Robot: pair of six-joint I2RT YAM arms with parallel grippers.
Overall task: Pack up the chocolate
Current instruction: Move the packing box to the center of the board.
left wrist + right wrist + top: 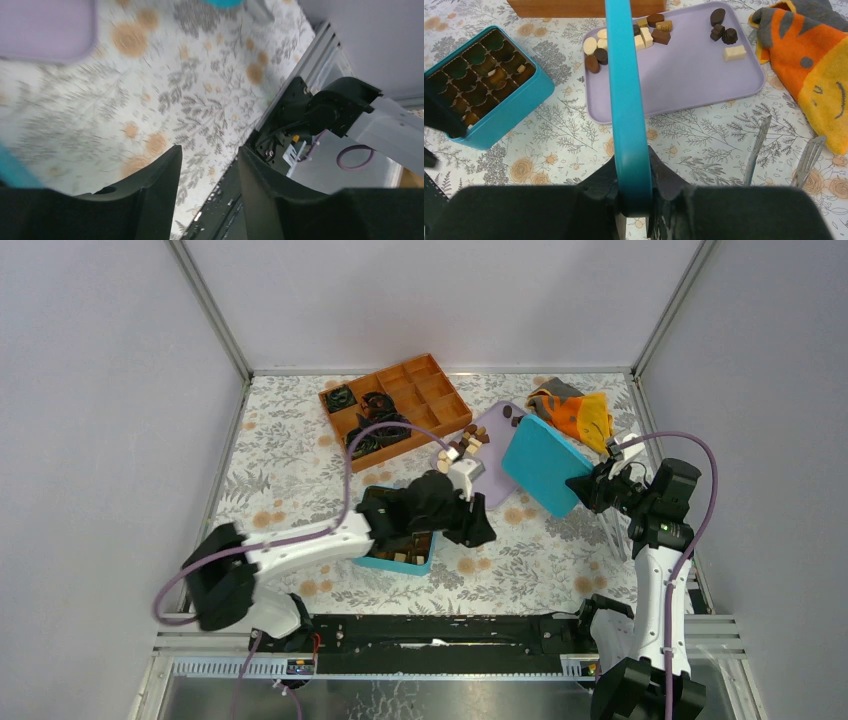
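Note:
Chocolate pieces (649,35), dark, mid brown and cream, lie on a purple tray (689,75), which also shows in the top view (497,465). A teal box (395,558) with a gold divided insert holds a few pieces (484,85). My right gripper (629,172) is shut on the edge of the teal lid (624,90) and holds it tilted above the table (545,465). My left gripper (210,165) is open and empty. It hovers over the tablecloth just right of the teal box (475,525).
A wooden divided organiser (395,400) with black paper cups stands at the back. An orange and grey cloth (809,65) lies at the right. Metal tongs (761,145) lie near the right arm.

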